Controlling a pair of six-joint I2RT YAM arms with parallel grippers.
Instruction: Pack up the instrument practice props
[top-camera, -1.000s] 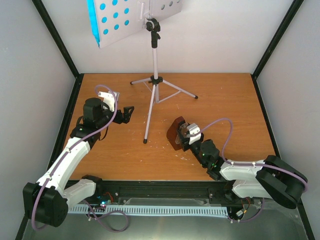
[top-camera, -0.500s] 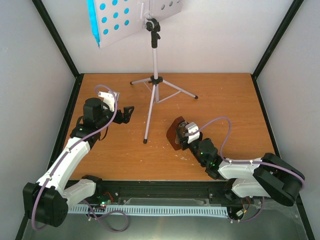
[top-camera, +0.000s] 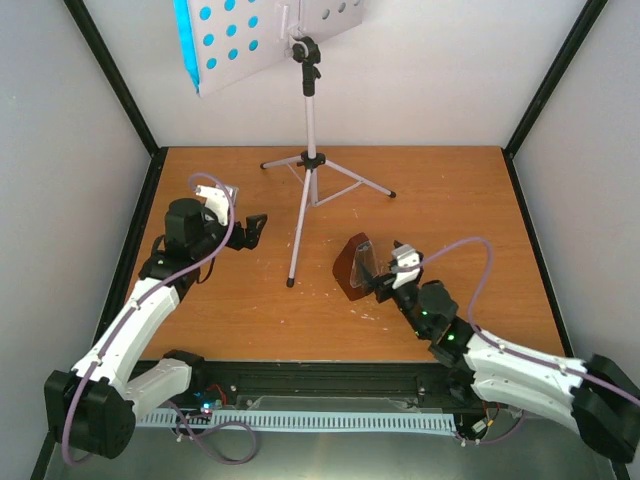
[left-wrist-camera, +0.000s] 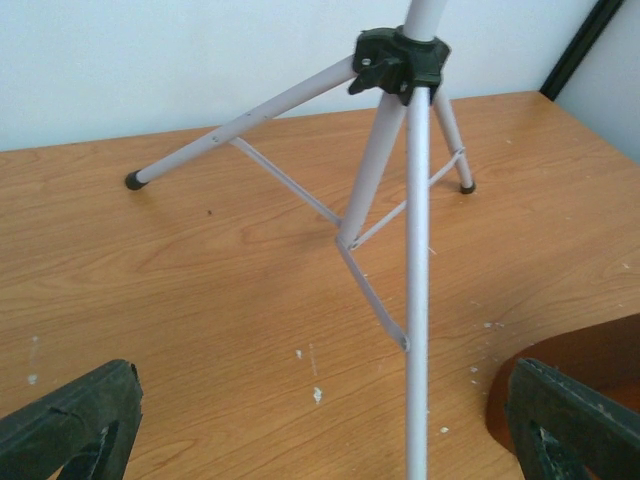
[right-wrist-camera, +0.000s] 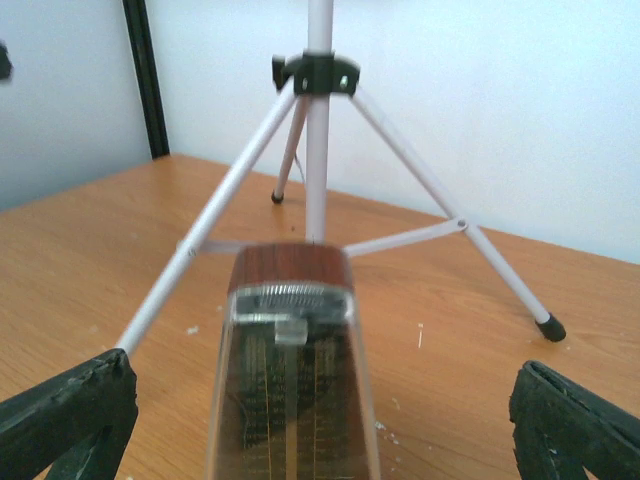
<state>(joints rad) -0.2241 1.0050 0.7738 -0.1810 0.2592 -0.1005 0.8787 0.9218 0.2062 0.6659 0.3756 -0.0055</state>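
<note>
The white tripod music stand (top-camera: 312, 160) stands at the back, its hole-punched desk (top-camera: 265, 40) high up. A blue sheet (top-camera: 182, 30) shows at the desk's left edge; the white sheet is hidden. The brown metronome (top-camera: 352, 266) with clear cover stands on the table in front of the stand. My right gripper (top-camera: 388, 272) is open just right of it; in the right wrist view the metronome (right-wrist-camera: 292, 380) sits between the wide-apart fingers (right-wrist-camera: 70, 410). My left gripper (top-camera: 252, 230) is open and empty, facing the stand's front leg (left-wrist-camera: 416, 300).
The tripod's legs (top-camera: 352, 180) spread over the back middle of the wooden table (top-camera: 470, 210). Black frame posts and grey walls close in the sides. The metronome's edge shows at the right of the left wrist view (left-wrist-camera: 590, 350).
My right arm has swung out to the right and its gripper has drawn back a little from the metronome. The left arm has hardly moved.
</note>
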